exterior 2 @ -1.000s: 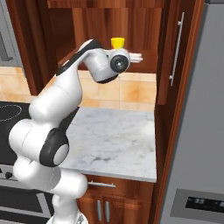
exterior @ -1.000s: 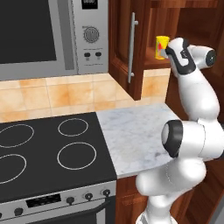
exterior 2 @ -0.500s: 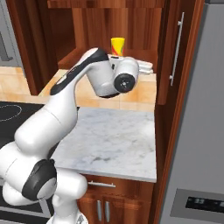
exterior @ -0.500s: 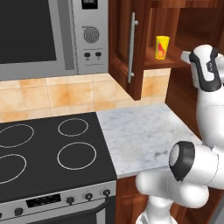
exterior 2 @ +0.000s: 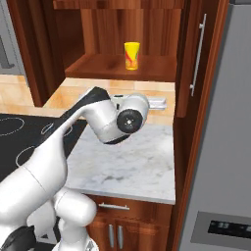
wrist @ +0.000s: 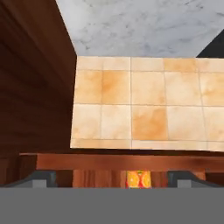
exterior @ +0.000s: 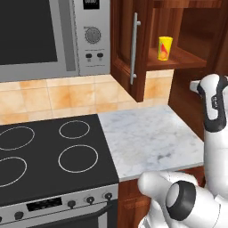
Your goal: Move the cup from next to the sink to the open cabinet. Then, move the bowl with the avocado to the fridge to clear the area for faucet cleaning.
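The hand (exterior 2: 159, 102) is spread wide and holds nothing, level below the cabinet (exterior 2: 122, 66) shelf, its arm bent over the marble desk (exterior: 147, 136). The cup (exterior: 164, 48) stands upright on that shelf, apart from the hand. Tan tiles (wrist: 144, 105) back the desk; a black cooktop (exterior: 49, 156) adjoins it.
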You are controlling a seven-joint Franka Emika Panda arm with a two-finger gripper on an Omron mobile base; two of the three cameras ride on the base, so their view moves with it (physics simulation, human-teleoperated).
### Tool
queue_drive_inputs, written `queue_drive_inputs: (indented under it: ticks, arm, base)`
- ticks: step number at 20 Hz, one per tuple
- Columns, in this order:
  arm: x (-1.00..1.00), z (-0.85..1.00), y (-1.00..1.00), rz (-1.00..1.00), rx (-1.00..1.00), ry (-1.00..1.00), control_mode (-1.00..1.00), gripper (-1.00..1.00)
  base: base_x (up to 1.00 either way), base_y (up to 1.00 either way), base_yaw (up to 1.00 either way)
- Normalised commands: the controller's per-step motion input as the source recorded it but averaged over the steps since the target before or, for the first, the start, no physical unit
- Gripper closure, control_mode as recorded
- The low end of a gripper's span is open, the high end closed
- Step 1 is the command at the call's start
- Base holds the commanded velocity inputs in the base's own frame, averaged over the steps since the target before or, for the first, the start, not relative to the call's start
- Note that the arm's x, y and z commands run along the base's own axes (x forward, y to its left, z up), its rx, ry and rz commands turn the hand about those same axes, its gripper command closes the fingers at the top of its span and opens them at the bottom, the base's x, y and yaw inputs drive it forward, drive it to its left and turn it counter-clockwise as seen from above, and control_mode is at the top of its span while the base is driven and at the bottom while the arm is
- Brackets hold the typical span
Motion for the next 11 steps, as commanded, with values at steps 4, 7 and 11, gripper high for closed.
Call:
queue_drive_inputs:
  ticks: [4,7,11]
  arm:
    - [-1.00,-0.97,0.83,0.05,-0.30,0.56,-1.00,-1.00]
    - [-1.00,-1.00,0.94,0.12,-0.38,0.56,-1.00,-1.00]
    - [-0.68,-0.75,0.65,0.19,-0.21,0.26,-1.00,-1.00]
  base:
    - [0.00,0.00,0.00]
    - [0.00,0.00,0.00]
    - [0.00,0.00,0.00]
